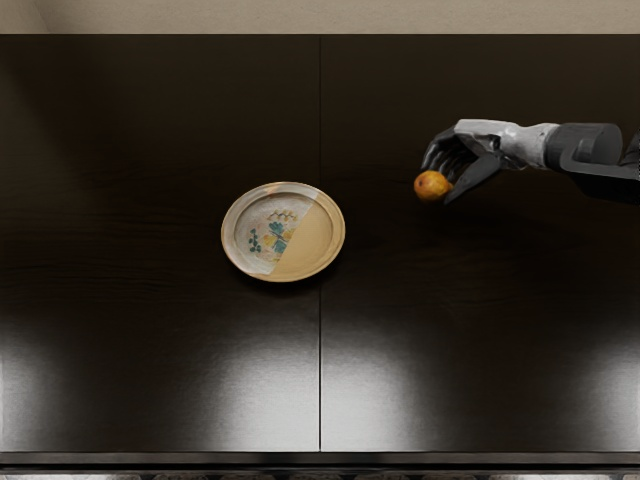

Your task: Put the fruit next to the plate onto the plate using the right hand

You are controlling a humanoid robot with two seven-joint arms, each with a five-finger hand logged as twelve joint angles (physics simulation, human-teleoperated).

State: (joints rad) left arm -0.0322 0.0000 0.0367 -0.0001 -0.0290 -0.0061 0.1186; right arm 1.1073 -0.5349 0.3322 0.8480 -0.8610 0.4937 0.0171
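While your left arm stays out of the picture, the scene reads from left to right like this. A dark, glossy tabletop (150, 350) fills the view, with pale reflections along its near edge. A little left of the middle sits a round plate (300, 245), flat on the tabletop, half tan and half cream with small blue and yellow flowers; nothing lies on it. A thin seam in the tabletop runs from far to near under the right part of the plate.

Further right and slightly farther back, well apart from the plate, is the fruit (432, 185), a small orange-yellow piece, perhaps a pear. It rests at the fingertips of your right hand (470, 155), whose arm comes in from the right edge. The hand is narrowed: dark fingers curl over the fruit from the far side and the thumb reaches under from the near side, so it looks to be holding the fruit. You cannot tell from this view whether the fruit is off the tabletop.

By my reading, you are at the grasp or the very start of the carry. The next move calls for a firm hold, a lift, then a carry leftward and slightly nearer until the fruit is over the plate, then a gentle release.
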